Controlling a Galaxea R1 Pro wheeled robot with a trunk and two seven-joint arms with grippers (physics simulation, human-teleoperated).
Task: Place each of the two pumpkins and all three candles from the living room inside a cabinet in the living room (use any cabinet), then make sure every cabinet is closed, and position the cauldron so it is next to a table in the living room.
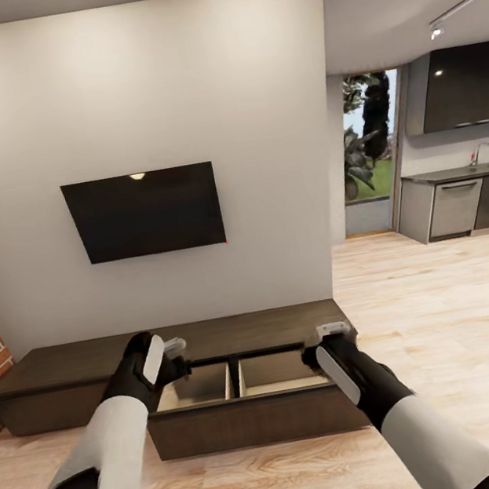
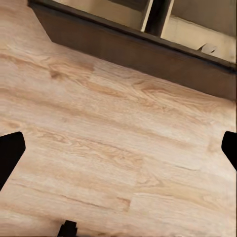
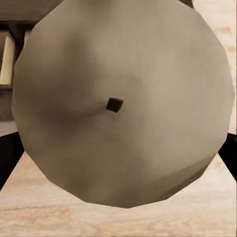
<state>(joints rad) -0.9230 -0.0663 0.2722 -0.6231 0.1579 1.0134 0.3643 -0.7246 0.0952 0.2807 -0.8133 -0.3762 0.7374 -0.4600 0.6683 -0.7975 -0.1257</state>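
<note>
Head view: cabinet (image 1: 74, 364) drawer (image 1: 258, 421) open; right end effector (image 3: 118, 118) grips candle (image 3: 123, 103); left end effector (image 2: 118, 148) wide.

The low dark-brown cabinet (image 1: 236, 335) stands on the light wood-plank floor (image 1: 446, 306), one drawer (image 1: 252, 410) pulled open.

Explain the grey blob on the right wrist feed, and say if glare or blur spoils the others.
Right wrist view: the blob is a faceted grey candle seen end-on with its dark wick, close to the lens, softly shaded, hiding most of the scene. Head view: sharp, evenly lit; one lamp reflection on the TV. Left wrist view: sharp floor and drawer front, no glare.
</note>
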